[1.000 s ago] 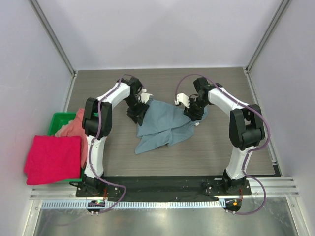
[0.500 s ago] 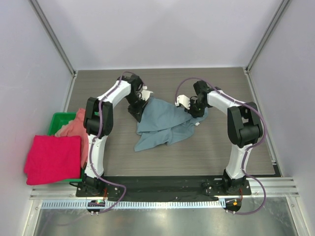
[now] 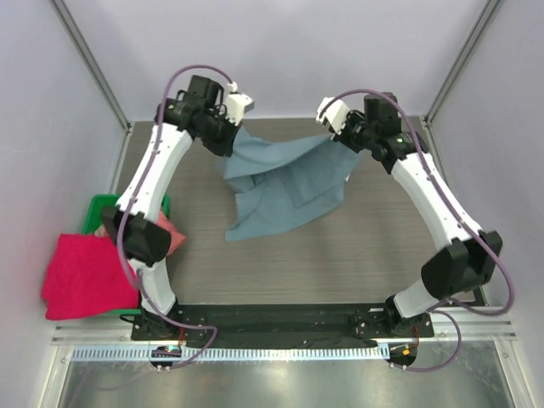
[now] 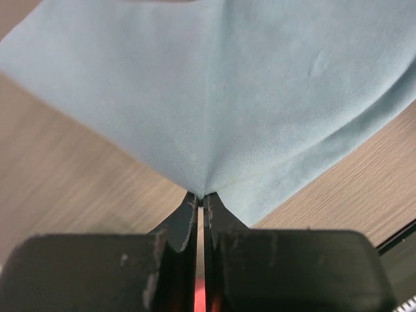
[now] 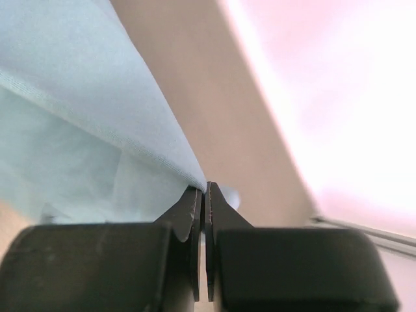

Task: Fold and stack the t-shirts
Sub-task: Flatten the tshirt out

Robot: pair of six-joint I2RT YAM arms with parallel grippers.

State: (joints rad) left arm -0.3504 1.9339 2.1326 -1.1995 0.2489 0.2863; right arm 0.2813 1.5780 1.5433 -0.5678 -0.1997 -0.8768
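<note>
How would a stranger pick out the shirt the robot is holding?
Over the far half of the table, a shirt hangs stretched between the left hand and right hand. It alone is slate-blue; the others, at the left edge, are pink.

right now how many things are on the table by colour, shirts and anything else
slate-blue t-shirt: 1
salmon-pink t-shirt: 1
crimson-pink t-shirt: 1
green bin: 1
total: 4
</note>
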